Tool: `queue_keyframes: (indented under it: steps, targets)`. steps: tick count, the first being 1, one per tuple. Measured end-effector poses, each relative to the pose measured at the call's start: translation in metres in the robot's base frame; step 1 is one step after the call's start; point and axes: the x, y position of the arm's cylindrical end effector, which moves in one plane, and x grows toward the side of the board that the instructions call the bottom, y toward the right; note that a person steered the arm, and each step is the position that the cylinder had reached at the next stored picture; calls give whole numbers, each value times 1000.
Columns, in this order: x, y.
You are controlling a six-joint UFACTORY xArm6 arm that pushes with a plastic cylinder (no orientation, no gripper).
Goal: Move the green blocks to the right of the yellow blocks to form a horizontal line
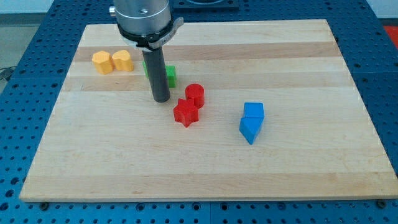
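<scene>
Partly hidden green block (170,76), behind my tip (161,99)

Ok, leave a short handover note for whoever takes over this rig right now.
My tip is down on the wooden board, just in front of the green blocks, which the rod partly hides.
The two yellow blocks sit side by side near the view's top left.
Green lies right of yellow, slightly lower, with a gap: line not yet formed.
Left: push green up beside yellow.
</scene>
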Motion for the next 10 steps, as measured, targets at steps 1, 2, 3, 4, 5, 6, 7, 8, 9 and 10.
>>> queue_keyframes:
  steps: [1,2,3,4,5,6,7,8,9,10]
  targets:
    - [-4,2]
    - [-41,15]
    - [-46,15]
    - [-56,16]
    - [-57,15]
    - [-58,15]
    - [-66,15]
    - [-73,15]
    - [-81,15]
    - [-81,13]
